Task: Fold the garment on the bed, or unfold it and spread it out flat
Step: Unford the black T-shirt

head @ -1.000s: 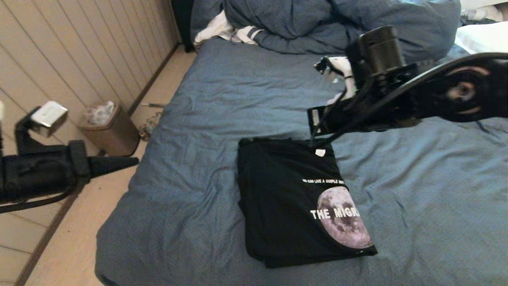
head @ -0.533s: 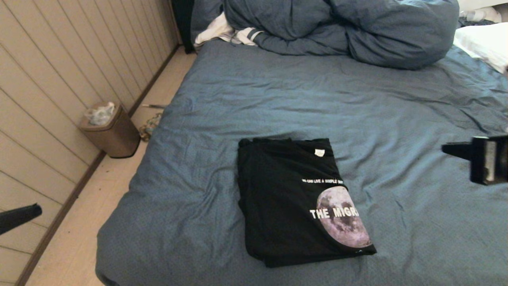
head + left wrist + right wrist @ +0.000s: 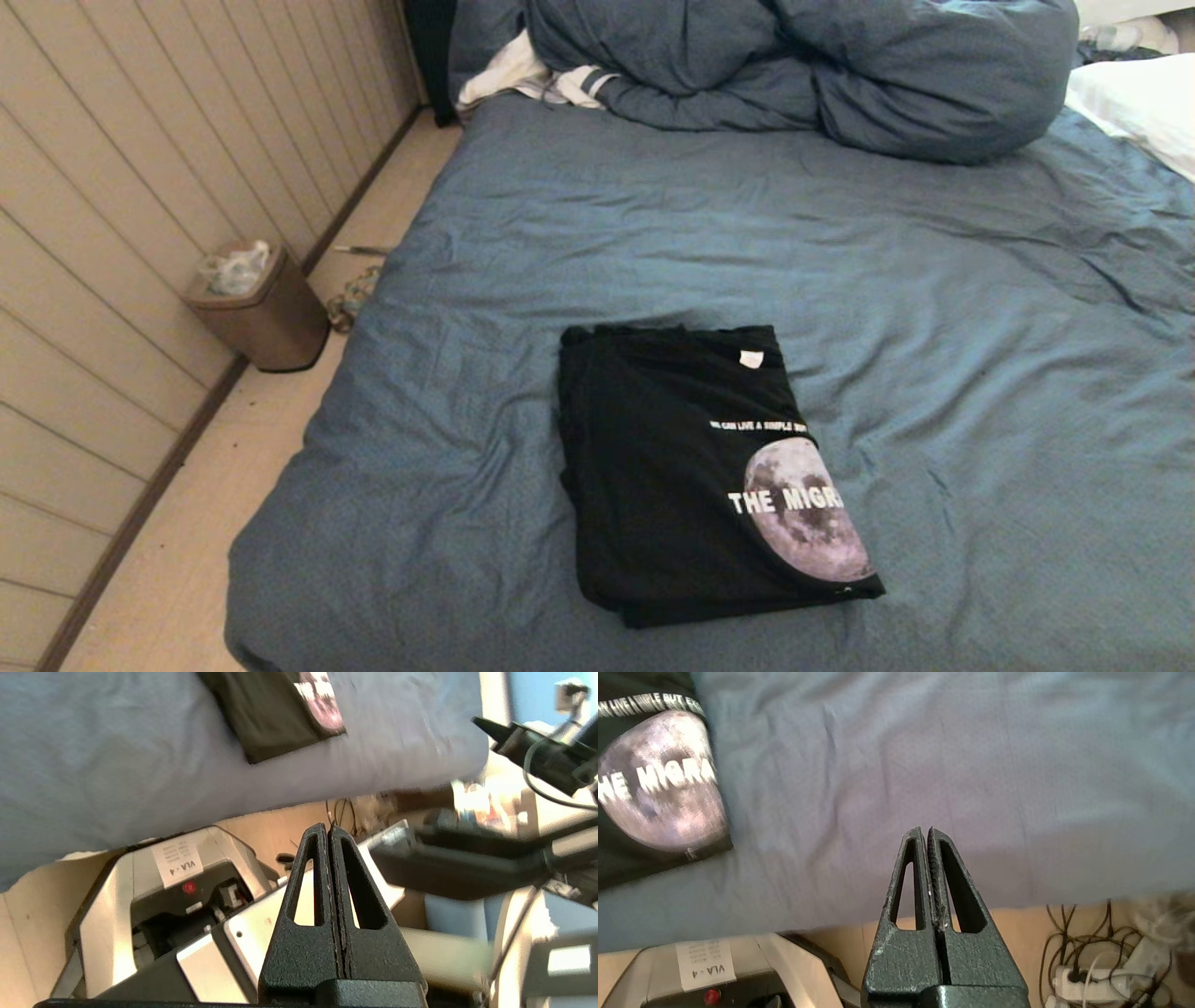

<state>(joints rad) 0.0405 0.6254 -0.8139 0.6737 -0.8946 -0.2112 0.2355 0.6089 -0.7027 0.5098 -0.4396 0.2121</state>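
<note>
One folded garment (image 3: 695, 476) lies on the bed (image 3: 597, 233) — two hands, left hand (image 3: 328, 833) and right hand (image 3: 924, 835), pressed closed, empty.

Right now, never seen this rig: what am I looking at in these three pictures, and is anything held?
It is a two-armed wheeled robot with three cameras. The head camera looks down on a large bed with a wrinkled slate-blue sheet; a folded black T-shirt with a pale moon print lies on it, a bunched blue duvet at the far end, a brown bin on the floor. The other two pictures come from cameras behind each gripper. The left gripper and right gripper are both shut, empty, off the near bed edge. Nothing is held.
</note>
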